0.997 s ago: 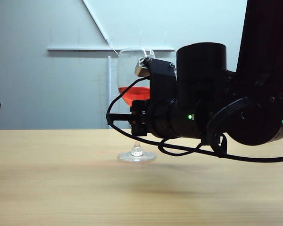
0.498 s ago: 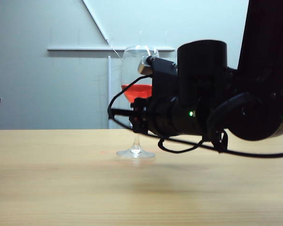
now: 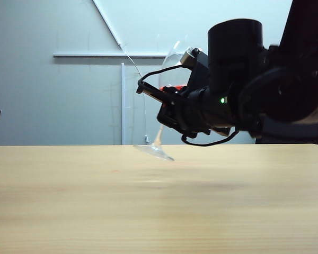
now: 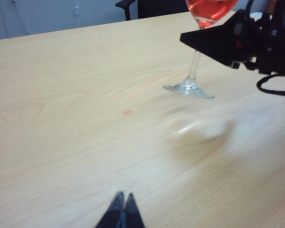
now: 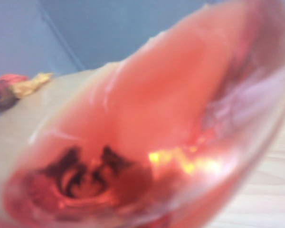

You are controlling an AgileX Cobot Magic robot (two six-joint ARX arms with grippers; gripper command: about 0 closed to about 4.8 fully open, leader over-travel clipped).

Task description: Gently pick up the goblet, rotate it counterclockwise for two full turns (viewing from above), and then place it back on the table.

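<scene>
Right gripper [image 3: 167, 114] clamped on the goblet [image 4: 195, 61] at the stem, glass clear of the table [image 3: 148, 211] and tilted. Left gripper [image 4: 122, 209] pinched shut, empty, low and well apart. Judgement: level the bowl before turning; rotate slowly so the liquid stays in.

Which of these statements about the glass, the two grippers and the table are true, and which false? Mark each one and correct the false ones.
1. The goblet is tilted, its foot off the table. True.
2. The goblet is empty. False: it holds red liquid.
3. The right gripper is shut on the goblet. True.
4. The left gripper holds the goblet. False: it is shut on nothing, apart from the goblet.
</scene>
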